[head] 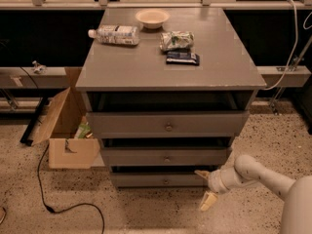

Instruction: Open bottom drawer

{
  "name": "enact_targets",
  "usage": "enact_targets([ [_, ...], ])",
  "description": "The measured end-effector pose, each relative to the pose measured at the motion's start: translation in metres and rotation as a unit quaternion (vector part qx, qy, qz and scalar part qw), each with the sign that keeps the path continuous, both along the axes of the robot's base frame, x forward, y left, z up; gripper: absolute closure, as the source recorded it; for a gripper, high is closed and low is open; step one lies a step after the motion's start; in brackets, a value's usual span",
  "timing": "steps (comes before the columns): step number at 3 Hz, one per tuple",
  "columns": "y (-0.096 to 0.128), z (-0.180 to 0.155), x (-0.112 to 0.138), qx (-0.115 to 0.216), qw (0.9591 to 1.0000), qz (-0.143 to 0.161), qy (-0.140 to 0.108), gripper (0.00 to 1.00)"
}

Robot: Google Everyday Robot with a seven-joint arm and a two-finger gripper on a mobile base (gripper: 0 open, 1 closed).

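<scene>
The bottom drawer point(156, 180) is the lowest grey front of the cabinet, with a small round metal knob point(165, 181) at its middle. It sits set back under the two drawers above. My gripper point(204, 187) is low at the right end of this drawer front, well right of the knob. Its two pale fingers are spread: one fingertip point(201, 173) is near the drawer's right end, the other point(206, 202) hangs down toward the floor. It holds nothing. The white arm point(263, 177) comes in from the lower right.
The cabinet top point(146, 62) holds a bowl point(152, 17), a plastic bottle point(115, 34), a snack bag point(176, 40) and a dark packet point(182, 58). An open cardboard box point(66, 130) stands at the left. A black cable point(63, 206) lies on the speckled floor.
</scene>
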State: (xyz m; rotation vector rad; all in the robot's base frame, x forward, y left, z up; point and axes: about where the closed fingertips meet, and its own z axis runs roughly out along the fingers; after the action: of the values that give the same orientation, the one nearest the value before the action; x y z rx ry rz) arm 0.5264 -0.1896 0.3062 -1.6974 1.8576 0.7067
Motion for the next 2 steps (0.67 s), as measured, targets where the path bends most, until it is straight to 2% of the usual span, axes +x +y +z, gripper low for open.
enact_targets([
  [1, -0.001, -0.007, 0.003, -0.001, 0.9999, -0.01, -0.003, 0.0],
  [2, -0.013, -0.041, 0.017, -0.024, 0.9995, -0.013, -0.013, 0.0],
])
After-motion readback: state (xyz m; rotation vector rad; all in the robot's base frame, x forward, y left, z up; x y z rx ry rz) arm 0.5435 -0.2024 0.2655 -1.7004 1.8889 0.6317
